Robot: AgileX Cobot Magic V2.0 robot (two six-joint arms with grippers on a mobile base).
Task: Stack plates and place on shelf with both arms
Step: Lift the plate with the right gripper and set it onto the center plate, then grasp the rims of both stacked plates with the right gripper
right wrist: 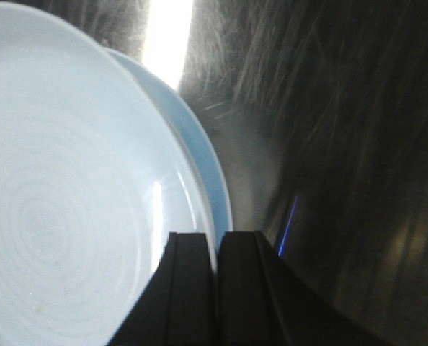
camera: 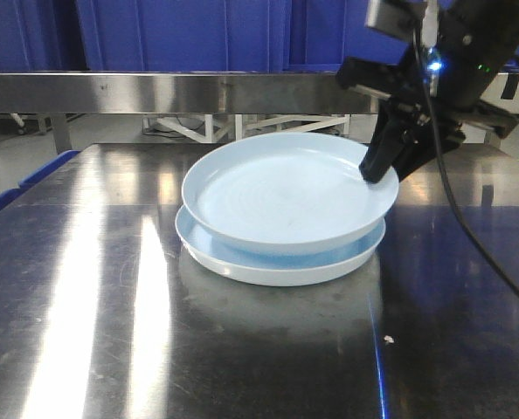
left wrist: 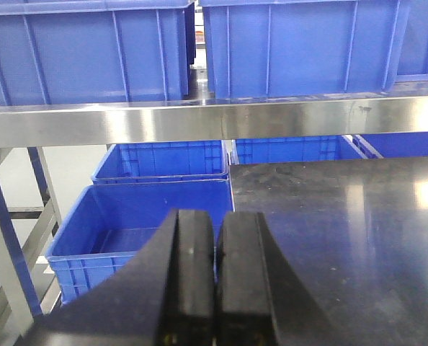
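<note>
The right fingers [right wrist: 192,288] sit at the bottom centre of the right wrist view, pinched together on the rim of the upper plate [right wrist: 55,202], with the rim's edge running into the thin slit between them. In the front view the same fingers [camera: 377,166] come down at a slant from the upper right and bite the right-hand edge of that plate [camera: 277,188], one finger over the rim and the other mostly hidden behind it. The dark arm [camera: 469,52] and its cable run off the upper right corner.

The upper plate is held tilted above the lower plate [camera: 268,262], shifted a little up and to the right, so the lower one's rim shows as a crescent along the front and left. A bluish shadowed gap separates the two rims at the lower right; the gripped side is raised clear. Both plates are at the middle of the bench [camera: 85,305], whose dark steel top carries bright streaks of glare.

The left fingers [left wrist: 196,288], at the bottom centre of the left wrist view, are pressed flat against each other with nothing between them.

Behind the plates the shelf [camera: 155,92] crosses the top of the frame as a steel rail, with blue crates [left wrist: 91,50] standing on it and more crates [left wrist: 142,223] below.
</note>
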